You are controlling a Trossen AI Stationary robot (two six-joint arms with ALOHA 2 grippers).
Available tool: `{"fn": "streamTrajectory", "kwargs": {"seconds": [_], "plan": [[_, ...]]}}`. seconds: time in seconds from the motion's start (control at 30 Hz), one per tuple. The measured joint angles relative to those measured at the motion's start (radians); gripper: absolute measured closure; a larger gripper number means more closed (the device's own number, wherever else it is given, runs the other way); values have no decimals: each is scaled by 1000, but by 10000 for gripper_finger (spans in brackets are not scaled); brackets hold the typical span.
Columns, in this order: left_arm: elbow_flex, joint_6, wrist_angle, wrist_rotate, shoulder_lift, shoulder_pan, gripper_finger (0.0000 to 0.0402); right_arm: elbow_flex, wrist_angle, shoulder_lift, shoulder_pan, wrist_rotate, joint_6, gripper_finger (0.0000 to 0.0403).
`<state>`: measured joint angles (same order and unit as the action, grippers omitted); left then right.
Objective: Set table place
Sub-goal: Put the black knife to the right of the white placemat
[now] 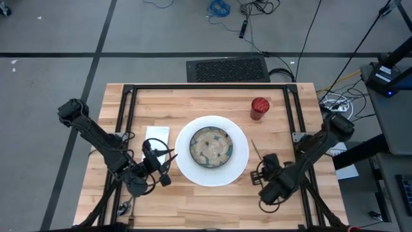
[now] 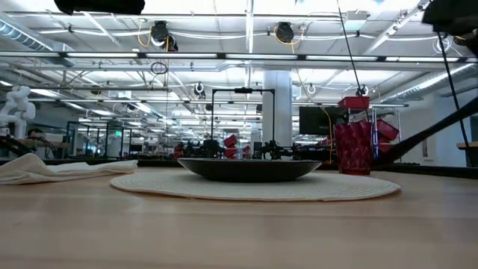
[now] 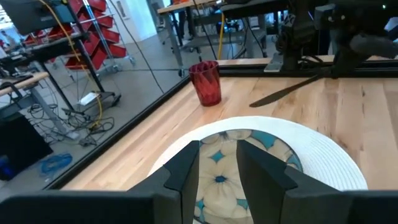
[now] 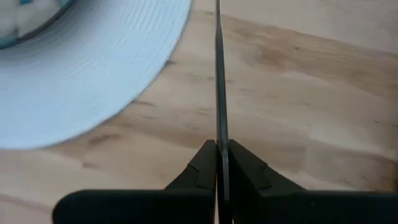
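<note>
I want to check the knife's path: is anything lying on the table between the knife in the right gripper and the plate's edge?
Nothing visible does. The right gripper is shut on the knife just beside the plate, with only bare table around it.

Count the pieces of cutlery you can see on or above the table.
2: a knife right of the plate, clamped in the right end effector, and a shiny metal piece at the lower left of the table, by the left arm. Others may be hidden under the arms.
</note>
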<state>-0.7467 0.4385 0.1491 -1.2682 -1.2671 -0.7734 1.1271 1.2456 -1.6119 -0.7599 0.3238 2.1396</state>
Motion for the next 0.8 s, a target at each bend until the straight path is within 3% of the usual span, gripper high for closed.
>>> {"fn": "streamTrajectory", "kwargs": {"seconds": [0.27,0.8], "plan": [[0,0,0,0,0,0,307,-1,92,-106,73,-16,-2,403],[0,0,0,1,0,0,307,-1,-60,-231,118,-4,14,403]]}}
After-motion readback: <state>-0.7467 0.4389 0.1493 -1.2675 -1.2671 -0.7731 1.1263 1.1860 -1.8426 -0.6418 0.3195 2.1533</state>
